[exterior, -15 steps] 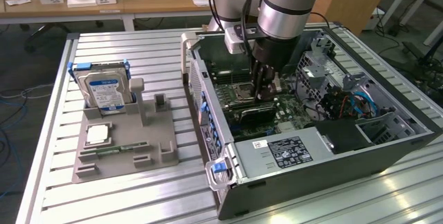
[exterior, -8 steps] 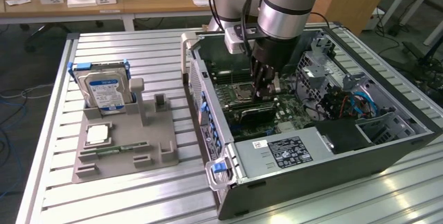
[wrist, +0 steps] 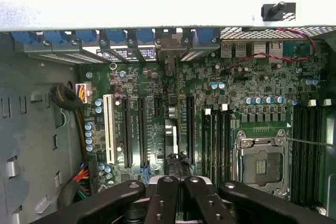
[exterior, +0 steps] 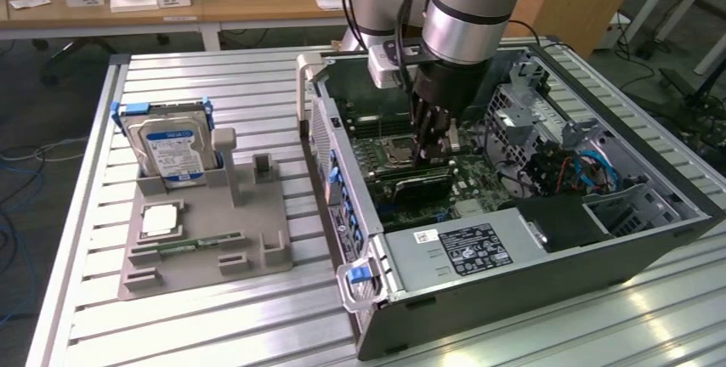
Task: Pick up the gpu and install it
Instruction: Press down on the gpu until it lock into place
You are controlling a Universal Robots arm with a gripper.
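The ribbed table (exterior: 227, 87) of pale metal slats has a dull sheen. The open grey computer case (exterior: 533, 290) is matt painted metal, with blue plastic clips (wrist: 52, 37) at its slot end. The flat grey holder tray (exterior: 204, 248) looks like matt plastic. The black gripper (wrist: 177, 184) has satin, bolt-studded fingers (wrist: 163, 203). At twelve o'clock stands a smooth wooden desk (exterior: 272, 2).

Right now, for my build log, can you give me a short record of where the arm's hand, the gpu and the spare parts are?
hand: shut, down inside the open computer case, above the motherboard
gpu: dark card on edge under the hand, not gripped
seating: cannot tell whether it is fully seated
hard drive: upright in the grey holder tray, outside the case
memory stick: on edge in the same tray
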